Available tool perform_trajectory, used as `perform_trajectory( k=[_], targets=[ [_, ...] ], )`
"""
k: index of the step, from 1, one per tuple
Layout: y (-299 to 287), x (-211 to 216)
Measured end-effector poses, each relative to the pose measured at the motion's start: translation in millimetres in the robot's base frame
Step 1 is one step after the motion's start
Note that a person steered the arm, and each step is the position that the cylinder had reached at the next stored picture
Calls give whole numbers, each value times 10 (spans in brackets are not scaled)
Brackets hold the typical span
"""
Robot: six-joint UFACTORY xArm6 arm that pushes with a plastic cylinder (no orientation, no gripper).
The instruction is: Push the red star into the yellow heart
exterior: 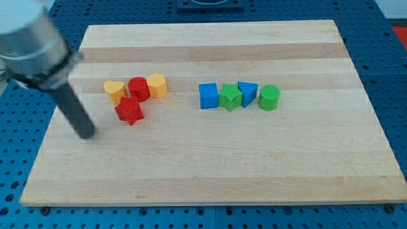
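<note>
no gripper on this rig, so nothing to call spread or pinched: just the rod, and my tip point(87, 135) sits on the counter point(210, 172), touching no block.

red star point(129, 111) lies to the view's right of my tip and slightly toward the view's top, near but clearly apart. yellow heart point(114, 91) is just up and to the view's left of the star; they look touching or almost, can't tell for sure from this angle.

key relation: push direction needs to be star → heart, i.e. toward the view's top-left. my tip is on the star's left side, so the wrong side for that. judgement: tip needs to get round to the star's lower-right before driving.

clutter: red cylinder point(138, 88) sits right above the star, between the heart and a yellow block point(157, 84), roughly hexagonal. a push angled too far up probably hits the cylinder instead.

blue cube point(208, 96), green star point(230, 97), blue triangle point(247, 93), green cylinder point(269, 98) form a row well off to the view's right, irrelevant here.
</note>
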State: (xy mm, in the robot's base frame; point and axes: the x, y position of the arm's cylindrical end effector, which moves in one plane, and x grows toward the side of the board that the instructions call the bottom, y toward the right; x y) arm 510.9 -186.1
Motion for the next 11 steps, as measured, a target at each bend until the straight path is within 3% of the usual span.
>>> perform_trajectory(
  k=[1, 2, 3, 5, 8, 11],
  targets=[
    [1065, -101],
    [1227, -703],
    [1215, -721],
    [856, -452],
    [-209, -464],
    [-299, -526]
  ],
)
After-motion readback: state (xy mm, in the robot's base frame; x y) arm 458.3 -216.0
